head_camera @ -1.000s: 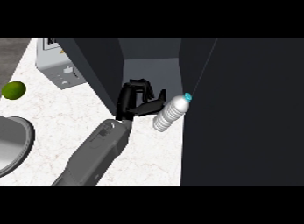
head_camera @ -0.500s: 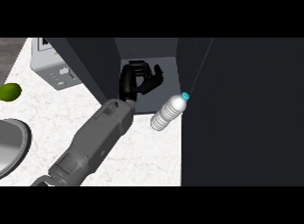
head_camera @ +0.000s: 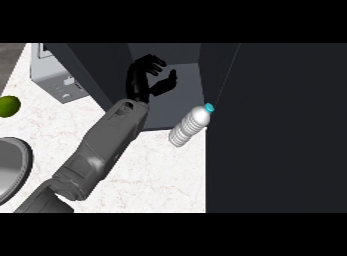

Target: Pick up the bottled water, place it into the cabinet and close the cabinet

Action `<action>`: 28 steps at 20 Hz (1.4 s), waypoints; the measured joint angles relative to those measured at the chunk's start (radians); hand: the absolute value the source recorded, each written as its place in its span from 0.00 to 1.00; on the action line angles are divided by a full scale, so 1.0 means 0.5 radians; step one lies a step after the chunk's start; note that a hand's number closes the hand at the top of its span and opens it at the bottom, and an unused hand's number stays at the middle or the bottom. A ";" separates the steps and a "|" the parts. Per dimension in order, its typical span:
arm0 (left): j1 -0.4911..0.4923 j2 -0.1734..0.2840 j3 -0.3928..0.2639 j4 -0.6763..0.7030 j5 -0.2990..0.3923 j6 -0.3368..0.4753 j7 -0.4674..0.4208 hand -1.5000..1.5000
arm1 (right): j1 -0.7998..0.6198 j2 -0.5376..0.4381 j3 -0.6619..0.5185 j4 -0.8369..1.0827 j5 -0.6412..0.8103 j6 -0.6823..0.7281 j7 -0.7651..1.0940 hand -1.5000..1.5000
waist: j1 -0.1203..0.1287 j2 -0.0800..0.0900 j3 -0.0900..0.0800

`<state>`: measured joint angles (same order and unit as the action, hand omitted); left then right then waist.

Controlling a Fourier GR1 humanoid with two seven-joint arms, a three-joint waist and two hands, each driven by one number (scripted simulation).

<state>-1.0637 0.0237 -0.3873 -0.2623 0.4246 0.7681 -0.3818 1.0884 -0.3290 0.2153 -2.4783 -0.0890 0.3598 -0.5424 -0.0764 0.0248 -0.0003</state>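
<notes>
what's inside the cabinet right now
Only the left hand shows inside the cabinet, fingers relaxed, holding nothing. The bottled water leans at its front edge. The dark door hides the right side.

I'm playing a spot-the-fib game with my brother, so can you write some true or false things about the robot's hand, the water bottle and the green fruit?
1. The hand is holding the bottled water. False: the hand is up by the cabinet and holds nothing; the bottle is apart from it.
2. The bottle has a light blue cap. True.
3. The green fruit lies on the white counter at the view's left. True.
4. Two hands show in the view. False: only one arm and hand show.
5. The bottle is tilted, cap toward the upper right. True.
</notes>
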 measured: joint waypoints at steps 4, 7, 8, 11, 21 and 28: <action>-0.082 0.004 0.023 0.145 -0.031 0.081 -0.024 0.00 | -0.017 0.003 -0.015 0.013 -0.004 0.021 -0.016 0.00 | -0.004 0.005 -0.001; -0.123 0.003 0.060 0.165 -0.025 0.063 -0.093 0.00 | -0.021 -0.003 -0.035 0.018 -0.013 0.040 -0.017 0.00 | -0.004 0.008 -0.002; -0.126 -0.003 0.075 0.153 -0.018 0.044 -0.134 0.00 | -0.029 -0.003 -0.043 0.018 -0.017 0.041 -0.011 0.00 | 0.001 0.009 -0.002; -0.137 -0.003 0.185 0.051 0.064 -0.020 -0.285 1.00 | -0.030 -0.002 -0.030 0.021 -0.021 0.057 -0.014 0.00 | 0.007 0.009 -0.005; -0.079 -0.041 0.354 -0.196 0.297 -0.543 -0.603 1.00 | -0.047 0.029 0.072 0.000 -0.024 0.050 0.049 0.00 | 0.039 -0.017 -0.004; 0.138 -0.046 0.142 -0.476 0.480 -0.689 -0.568 1.00 | -0.038 0.023 0.094 -0.014 -0.004 0.052 0.065 0.00 | 0.062 -0.046 -0.002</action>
<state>-0.9947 0.0007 -0.3162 -0.5005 0.6644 0.4236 -0.6660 1.0692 -0.3177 0.2622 -2.4854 -0.0908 0.3860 -0.5098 -0.0452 0.0020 -0.0013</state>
